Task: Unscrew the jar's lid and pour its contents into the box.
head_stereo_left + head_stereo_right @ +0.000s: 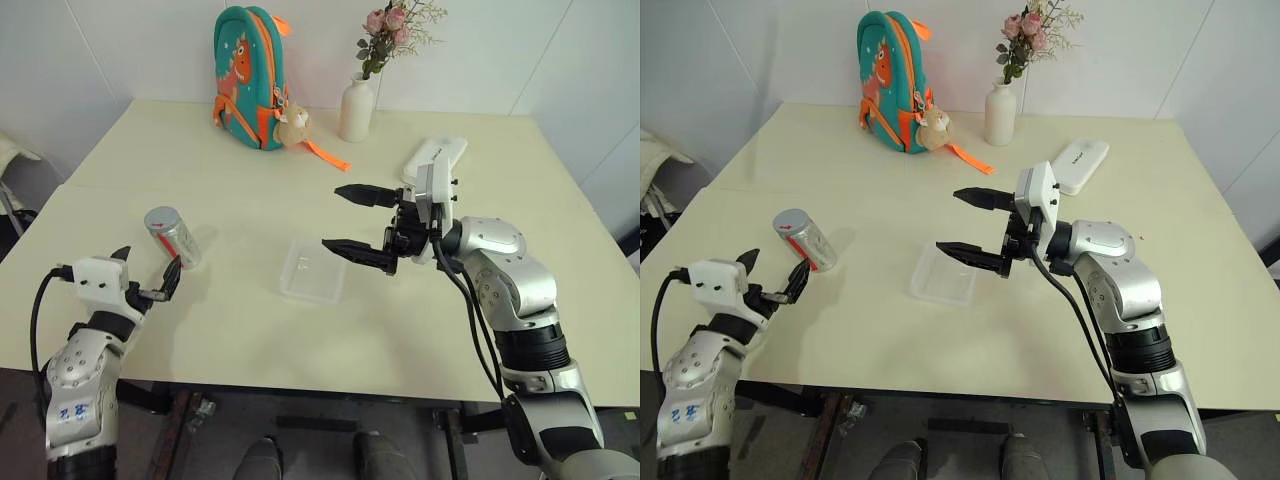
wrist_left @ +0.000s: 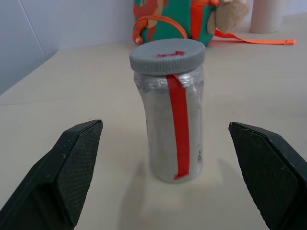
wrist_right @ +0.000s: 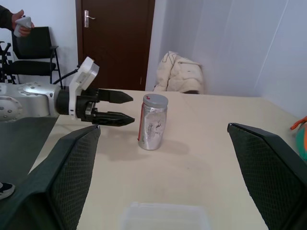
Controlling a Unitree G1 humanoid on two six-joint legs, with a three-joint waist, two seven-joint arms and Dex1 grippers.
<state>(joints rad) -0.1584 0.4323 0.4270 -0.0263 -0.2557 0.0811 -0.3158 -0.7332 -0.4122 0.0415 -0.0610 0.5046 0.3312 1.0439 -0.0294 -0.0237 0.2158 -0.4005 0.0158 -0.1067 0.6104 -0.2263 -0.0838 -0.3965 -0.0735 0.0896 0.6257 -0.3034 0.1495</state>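
Approaching: the left gripper (image 1: 148, 272), jaws wide apart, sits just near-left of the jar.
Jar: small silvery cylinder with a red stripe (image 1: 174, 239), upright on the cream table (image 1: 230, 180), grey screw lid (image 2: 167, 55) still on.
Axis: vertical, centred ahead between the left fingers (image 2: 72, 163).
Right gripper (image 1: 350, 220): spread empty above the clear shallow plastic box (image 1: 313, 270), farther from the jar.

A: What stands at the centre?

B: The silvery jar (image 2: 173, 128), upright on the cream table (image 2: 76, 96), a red strip down its side, the grey lid (image 2: 167, 55) on.

A: And the left gripper (image 2: 175, 182)?

B: Spread wide, black fingers (image 2: 72, 167) at seven and five o'clock, apart from the jar. A teal backpack (image 2: 168, 21) sits at twelve.
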